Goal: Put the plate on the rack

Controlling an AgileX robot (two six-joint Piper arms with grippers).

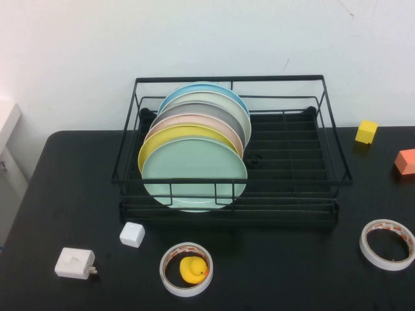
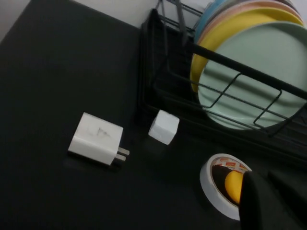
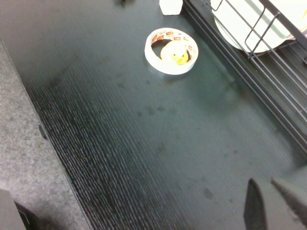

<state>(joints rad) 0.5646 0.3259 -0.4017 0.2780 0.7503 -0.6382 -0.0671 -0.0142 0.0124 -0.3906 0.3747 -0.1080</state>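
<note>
The pale mint-green plate (image 1: 194, 172) stands on edge at the front of a row of plates in the left half of the black wire rack (image 1: 337, 149). No gripper touches it. Neither arm shows in the high view. My left gripper (image 2: 268, 191) is shut and empty. It hovers well above the table in front of the rack (image 2: 168, 96), beside a tape roll, with the plate (image 2: 254, 72) beyond. My right gripper (image 3: 266, 191) is shut and empty over bare table, near the rack's front (image 3: 268, 62). The plate's edge (image 3: 249, 24) shows far off.
Behind the mint plate stand a yellow plate (image 1: 185, 133) and several others. In front of the rack lie a tape roll holding a yellow duck (image 1: 186, 269), a white cube (image 1: 132, 234) and a white charger (image 1: 74, 263). At the right are another tape roll (image 1: 388, 243), a yellow block (image 1: 366, 131) and an orange block (image 1: 406, 162).
</note>
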